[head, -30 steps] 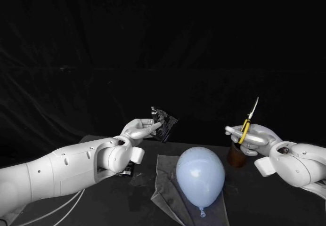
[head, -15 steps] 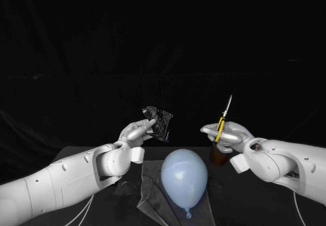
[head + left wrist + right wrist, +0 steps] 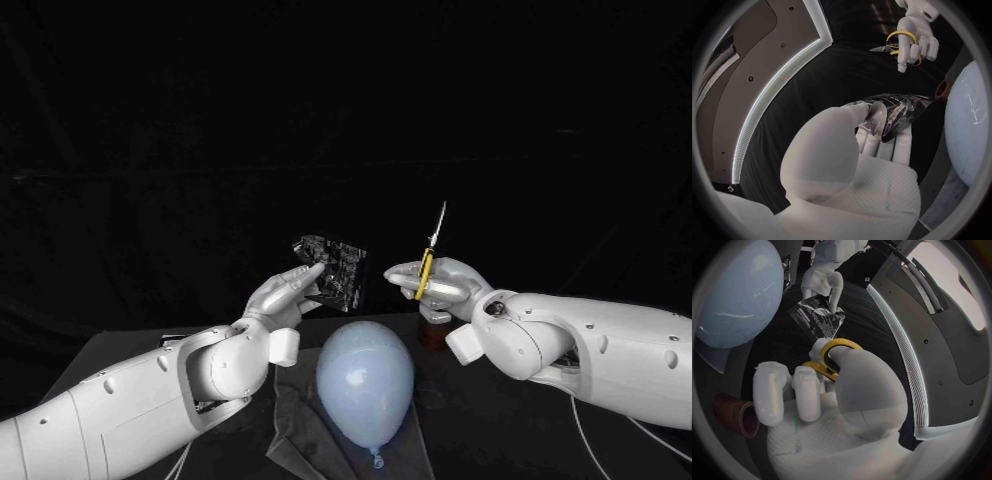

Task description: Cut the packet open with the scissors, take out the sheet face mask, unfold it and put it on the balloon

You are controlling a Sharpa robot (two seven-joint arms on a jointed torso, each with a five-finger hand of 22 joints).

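Observation:
My left hand (image 3: 289, 293) holds a dark shiny packet (image 3: 332, 270) up above the table; the same packet (image 3: 895, 112) lies pinched between its fingers in the left wrist view. My right hand (image 3: 440, 282) grips yellow-handled scissors (image 3: 430, 250) with the blades pointing up, a short way right of the packet. The scissors' yellow loops (image 3: 837, 356) wrap my right hand's fingers, and the packet (image 3: 817, 316) shows beyond them. A pale blue balloon (image 3: 364, 382) lies on a grey cloth (image 3: 296, 435) below both hands, knot toward me.
A small brown cup (image 3: 433, 332) stands on the black table (image 3: 87, 360) just right of the balloon, under my right hand. The cloth spreads under the balloon near the table's front.
The camera has shifted. My right hand with the scissors has come closer to the packet in my left hand; the gap between them is smaller.

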